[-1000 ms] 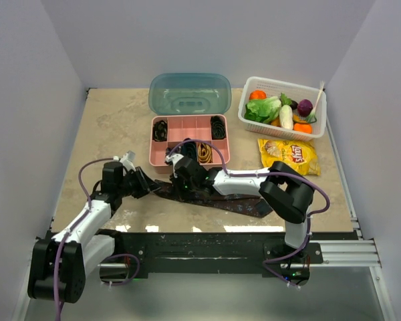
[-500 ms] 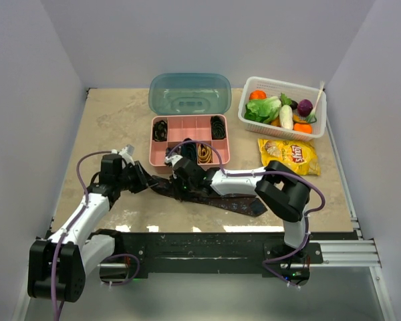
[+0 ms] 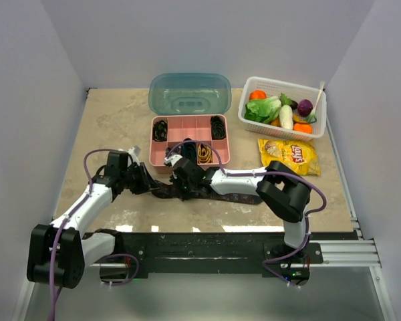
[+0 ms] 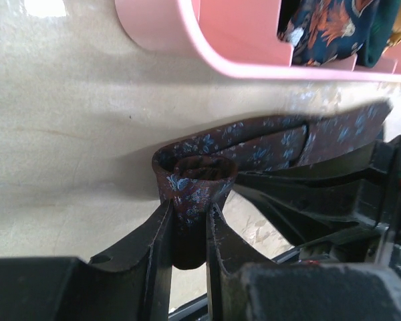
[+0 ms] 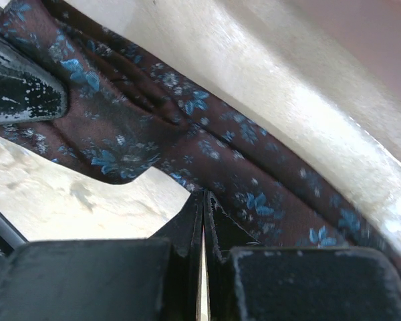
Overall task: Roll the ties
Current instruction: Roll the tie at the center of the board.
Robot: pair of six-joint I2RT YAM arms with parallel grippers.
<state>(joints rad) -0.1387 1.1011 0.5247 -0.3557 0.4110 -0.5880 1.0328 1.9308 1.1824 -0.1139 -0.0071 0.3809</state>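
View from above, with twelve o'clock at the far wall. A beige marbled bench point(image 3: 107, 120) fills the scene. A teal lid point(image 3: 190, 93) lies at twelve o'clock, against the far side of an open pink compartment box point(image 3: 187, 131) near the centre. A white basket point(image 3: 274, 131) of vegetables sits at two o'clock, with a yellow chip bag point(image 3: 289, 154) just in front of it.

A maroon tie point(image 3: 234, 198) with small blue flowers lies flat toward six o'clock, just in front of the box. Its left end is wound into a small roll, and the left fingers point(image 4: 154, 237) pinch that roll from both sides. The right fingers point(image 5: 184, 231) are pressed together at the tie's edge. They may be nipping the cloth, but the close view leaves this unclear.

Small coiled ties point(image 3: 160, 129), black and gold, sit in some of the box's compartments.
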